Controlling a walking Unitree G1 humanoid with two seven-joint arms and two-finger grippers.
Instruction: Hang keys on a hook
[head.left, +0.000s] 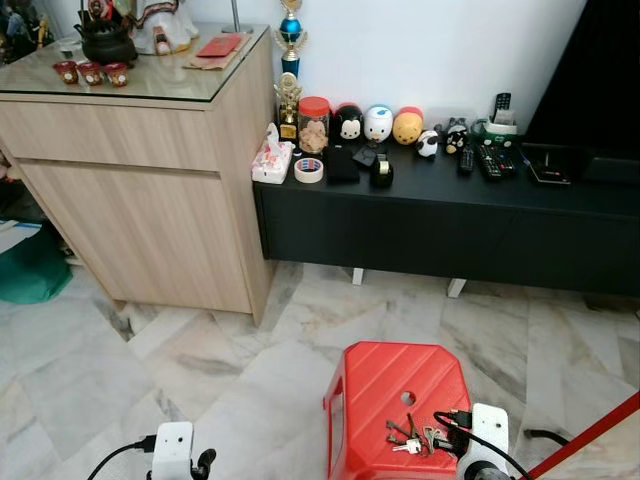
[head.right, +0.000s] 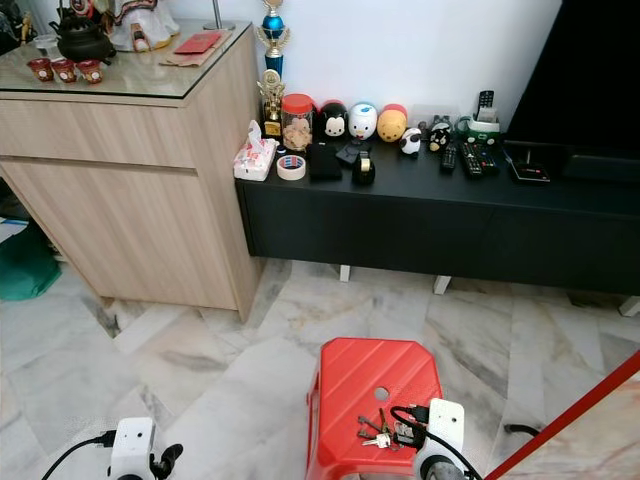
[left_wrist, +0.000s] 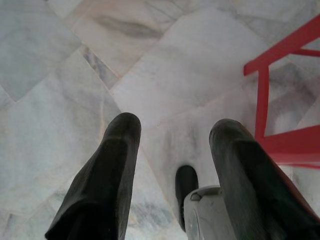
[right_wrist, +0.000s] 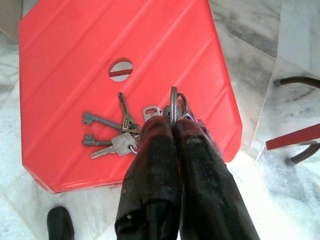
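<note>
1. While the bunch of keys (head.left: 410, 436) lies on the near part of the red plastic stool (head.left: 380, 385) in the left eye view, the right gripper (head.left: 447, 447) sits just beside it on the stool's right side, with the keys fanning out to the left of the jaws. The left gripper (head.left: 203, 462) hangs low over the marble floor (head.left: 150, 360), well apart from the stool, so the right arm is clearly the nearer one.

2. In the right eye view the same layout holds: the keys at the right wrist, the wooden cabinet (head.right: 130, 190) and the black TV console (head.right: 430, 220) far ahead. I can make out no hook on either.

3. In the left wrist view the left gripper's two black fingers (left_wrist: 105, 185) stand apart with nothing between them, bare floor beyond and the stool's leg off to one side.

4. In the right wrist view the right gripper's fingers (right_wrist: 155, 165) are clenched together on the key ring (right_wrist: 173, 106), which stands on edge straight out past the tips. The keys trail off to one side of the jaws, their long axes lying flat on the stool and roughly crosswise to the fingers. My judgement: the coming move is a straight lift, and the bunch should swing below the ring.
</note>
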